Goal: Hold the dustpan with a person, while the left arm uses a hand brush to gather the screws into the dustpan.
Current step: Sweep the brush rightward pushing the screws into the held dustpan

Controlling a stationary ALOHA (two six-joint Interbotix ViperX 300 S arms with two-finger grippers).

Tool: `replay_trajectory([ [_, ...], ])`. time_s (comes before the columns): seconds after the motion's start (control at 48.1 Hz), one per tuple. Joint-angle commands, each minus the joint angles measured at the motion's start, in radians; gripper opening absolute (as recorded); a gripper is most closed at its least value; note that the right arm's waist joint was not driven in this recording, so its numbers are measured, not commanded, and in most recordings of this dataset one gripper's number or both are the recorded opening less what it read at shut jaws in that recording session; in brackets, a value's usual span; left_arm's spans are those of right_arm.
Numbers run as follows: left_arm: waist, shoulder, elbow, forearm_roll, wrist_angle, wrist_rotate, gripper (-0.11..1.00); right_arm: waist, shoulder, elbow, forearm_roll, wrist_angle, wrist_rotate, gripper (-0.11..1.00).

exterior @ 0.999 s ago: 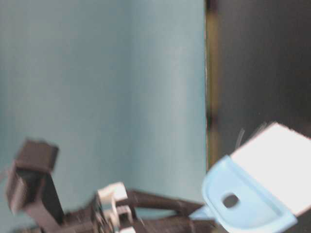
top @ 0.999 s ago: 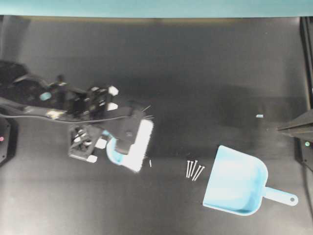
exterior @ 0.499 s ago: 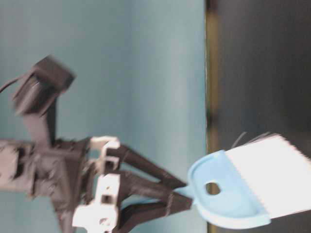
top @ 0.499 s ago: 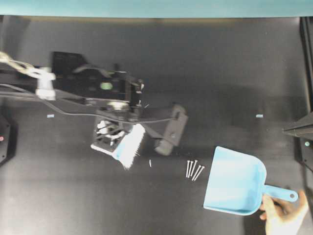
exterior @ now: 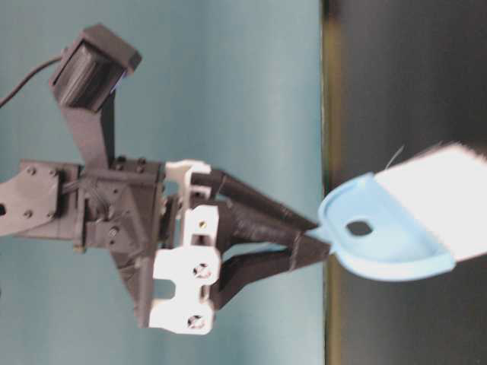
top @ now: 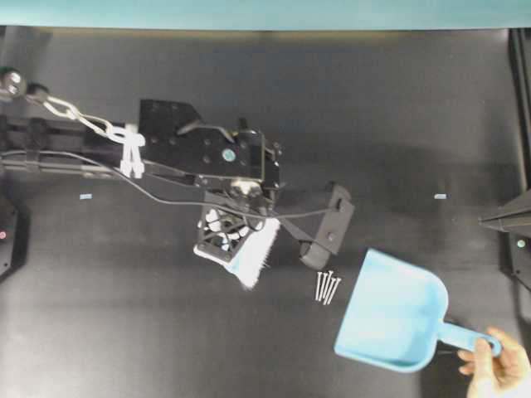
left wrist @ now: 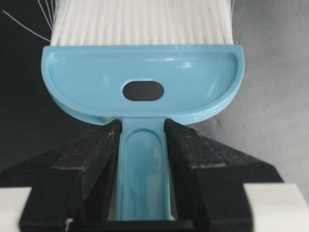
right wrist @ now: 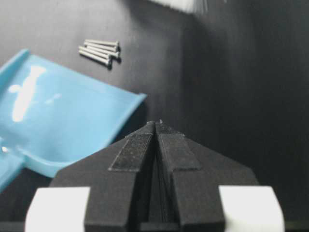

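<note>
- Clamped on the slim stem of the hand brush, the left gripper has one black finger pressed against each side of the handle, as the left wrist view shows; the bristles point away from it.
- Pinched tight together with nothing between them, the jaws of the right gripper sit idle at the right edge of the overhead view, well apart from the work.
- From the brush head, left of centre in the overhead view, the screws lie to the lower right, bunched side by side.
- Just beyond them, further to the lower right, the dustpan turns its wide mouth toward the screws, its lip close to them but apart.
- Brush, screws and pan mouth thus fall roughly on one slanting line, so I judge the stroke must run toward the lower right.
- At the lower right corner the person's hand grips the end of the pan's handle; only that hand shows, cut off by the frame.
- Whether the bristles touch the table cannot be told: part of the arm hangs over the brush.
- The screw count is hard to read; about four or five.
</note>
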Motion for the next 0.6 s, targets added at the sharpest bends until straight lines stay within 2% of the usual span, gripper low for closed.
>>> replay_trajectory([
  [0.0, -0.014, 0.002, -0.017, 0.003, -0.031, 0.003, 0.31, 0.000, 0.005, -0.014, -0.002, -0.005, -0.006, -0.01],
  [0.333, -0.046, 0.089, -0.066, 0.002, -0.118, 0.002, 0.31, 0.000, 0.005, -0.014, -0.002, -0.005, -0.006, -0.01],
  [0.582, -0.069, 0.190, -0.233, 0.003, -0.207, 0.002, 0.30, 0.000, 0.005, -0.014, -0.002, -0.003, -0.006, -0.01],
])
